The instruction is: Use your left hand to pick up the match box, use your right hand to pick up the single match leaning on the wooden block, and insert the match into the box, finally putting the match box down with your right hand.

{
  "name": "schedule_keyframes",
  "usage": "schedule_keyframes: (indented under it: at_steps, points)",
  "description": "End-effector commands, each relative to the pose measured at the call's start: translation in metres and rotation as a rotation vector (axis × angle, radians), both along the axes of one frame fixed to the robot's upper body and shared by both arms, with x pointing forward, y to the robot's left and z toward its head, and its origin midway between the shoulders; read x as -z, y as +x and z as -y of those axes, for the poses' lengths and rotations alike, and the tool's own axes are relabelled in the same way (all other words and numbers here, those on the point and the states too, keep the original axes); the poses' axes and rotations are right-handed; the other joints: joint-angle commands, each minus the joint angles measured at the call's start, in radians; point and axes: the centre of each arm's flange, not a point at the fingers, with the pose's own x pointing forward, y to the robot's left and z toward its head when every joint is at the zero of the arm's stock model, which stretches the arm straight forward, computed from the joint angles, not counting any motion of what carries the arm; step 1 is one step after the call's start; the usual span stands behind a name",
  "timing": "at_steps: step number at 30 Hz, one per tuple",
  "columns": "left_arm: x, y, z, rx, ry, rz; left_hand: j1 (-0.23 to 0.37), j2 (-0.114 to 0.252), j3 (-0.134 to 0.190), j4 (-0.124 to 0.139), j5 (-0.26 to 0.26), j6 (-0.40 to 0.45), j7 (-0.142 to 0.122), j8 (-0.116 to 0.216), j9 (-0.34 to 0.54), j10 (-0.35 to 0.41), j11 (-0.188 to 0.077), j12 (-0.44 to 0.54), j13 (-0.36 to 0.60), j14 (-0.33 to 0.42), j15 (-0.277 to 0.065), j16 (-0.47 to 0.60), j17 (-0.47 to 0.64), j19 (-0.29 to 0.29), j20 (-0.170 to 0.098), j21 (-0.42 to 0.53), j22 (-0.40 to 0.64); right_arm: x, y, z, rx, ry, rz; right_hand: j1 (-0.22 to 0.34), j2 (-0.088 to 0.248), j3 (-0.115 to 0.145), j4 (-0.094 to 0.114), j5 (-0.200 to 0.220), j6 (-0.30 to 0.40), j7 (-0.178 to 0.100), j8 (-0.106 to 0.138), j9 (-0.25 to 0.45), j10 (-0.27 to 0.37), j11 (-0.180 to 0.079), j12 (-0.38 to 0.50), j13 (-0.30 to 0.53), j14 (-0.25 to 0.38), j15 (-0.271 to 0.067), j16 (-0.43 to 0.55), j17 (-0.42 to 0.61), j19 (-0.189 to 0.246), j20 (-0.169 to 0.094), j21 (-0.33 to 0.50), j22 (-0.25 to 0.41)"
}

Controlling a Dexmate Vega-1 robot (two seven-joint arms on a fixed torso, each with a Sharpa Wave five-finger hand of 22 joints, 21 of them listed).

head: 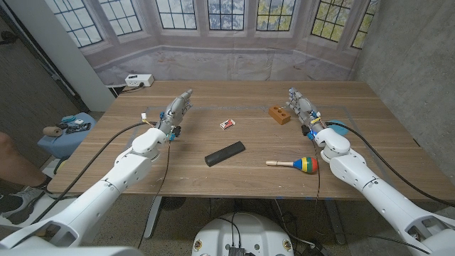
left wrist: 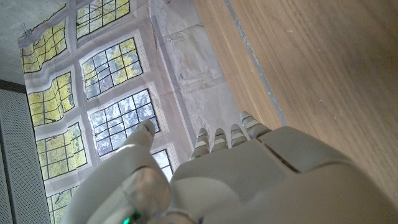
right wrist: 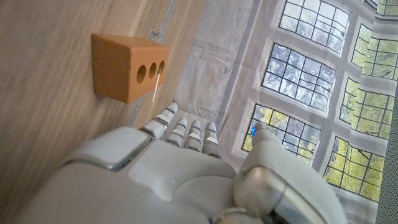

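Centrally on the table (head: 234,178), toward the far side, lies the match box (head: 227,124), well apart from both hands. The left hand (head: 176,114) stands to its left, fingers straight and close together, holding nothing; the box is nearer than the fingertips and clear of them. To the right of the box sits the block (head: 280,114), with the right hand (head: 301,107) just beside it on its right, fingers likewise extended and holding nothing.

The match (right wrist: 157,86) is too small to make out from the head, but the right wrist view shows it sticking out of one of the block's holes, just beyond the fingertips (right wrist: 166,115) and not touching them. The left wrist view shows the left fingers (left wrist: 219,138) pointing along the table's far edge.

Nearer lie a black bar (head: 225,153) and a maraca (head: 296,164).
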Motion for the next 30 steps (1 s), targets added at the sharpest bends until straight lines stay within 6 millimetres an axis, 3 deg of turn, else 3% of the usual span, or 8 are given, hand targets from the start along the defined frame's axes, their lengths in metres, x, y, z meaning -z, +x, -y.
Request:
schedule_keyframes:
  at_steps: [1,7,10,15,23,30]
  points:
    - [-0.013,-0.011,0.003,-0.034,0.076,0.005,0.019,-0.003,0.005,-0.017,-0.002,0.014,0.011,0.01,0.002,0.014,0.002,0.006,0.003,0.01,0.004,0.007,0.003,0.007,0.003,0.002,0.004,-0.004,-0.002,-0.004,-0.002,-0.016,0.016,0.01,0.001,0.002,-0.007,0.001,0.008,0.003,0.004,0.002,0.0,-0.009,0.006,0.003,-0.008,-0.017,0.006,0.002,0.012,-0.037,0.006,0.004]
    - [-0.018,-0.015,0.007,-0.063,0.107,0.004,0.036,-0.013,0.006,-0.043,-0.001,0.038,0.024,0.014,0.002,0.035,0.006,0.01,0.004,0.03,0.009,0.011,0.003,0.022,0.009,0.002,0.004,-0.009,-0.001,-0.003,0.002,-0.026,0.023,0.012,0.001,0.004,-0.01,0.001,0.01,0.004,0.005,0.002,0.0,-0.006,0.007,0.003,-0.008,-0.017,0.006,0.001,0.013,-0.036,0.006,0.004]
    - [-0.021,-0.017,0.008,-0.082,0.13,0.009,0.06,-0.017,0.011,-0.075,0.003,0.069,0.047,0.018,0.005,0.049,0.023,0.011,0.005,0.041,0.036,0.01,0.005,0.033,0.03,0.0,0.006,-0.011,0.0,-0.003,0.001,-0.03,0.025,0.013,0.001,0.004,-0.01,0.0,0.011,0.006,0.005,0.002,0.001,-0.006,0.007,0.003,-0.008,-0.017,0.006,0.001,0.014,-0.037,0.006,0.004]
    - [-0.025,-0.021,0.01,-0.107,0.161,0.011,0.079,-0.02,0.012,-0.096,0.004,0.121,0.085,0.03,0.007,0.049,0.045,0.008,0.007,0.045,0.054,0.007,0.006,0.042,0.039,-0.002,0.007,-0.011,0.002,-0.004,-0.002,-0.032,0.025,0.014,0.001,0.005,-0.012,0.0,0.015,0.007,0.006,0.002,0.001,-0.005,0.007,0.003,-0.007,-0.016,0.006,0.0,0.016,-0.037,0.007,0.004]
    - [-0.034,-0.031,0.013,-0.207,0.218,0.003,0.095,-0.026,0.011,-0.109,0.008,0.172,0.106,0.038,0.009,0.056,0.062,0.007,0.009,0.056,0.064,0.01,0.007,0.061,0.06,0.001,0.009,-0.012,0.008,-0.006,-0.01,-0.031,0.026,0.016,0.001,0.007,-0.015,-0.001,0.018,0.009,0.007,0.002,0.003,-0.004,0.007,0.003,-0.007,-0.016,0.006,0.0,0.018,-0.037,0.007,0.004]
    - [-0.039,-0.038,0.02,-0.271,0.268,0.008,0.117,-0.027,0.016,-0.12,0.015,0.198,0.109,0.04,0.01,0.07,0.075,0.011,0.009,0.083,0.071,0.016,0.009,0.078,0.068,0.005,0.01,-0.015,0.011,-0.003,-0.015,-0.026,0.033,0.018,0.001,0.008,-0.018,-0.002,0.022,0.012,0.008,0.002,0.005,-0.003,0.008,0.003,-0.003,-0.015,0.008,-0.001,0.022,-0.036,0.008,0.004]
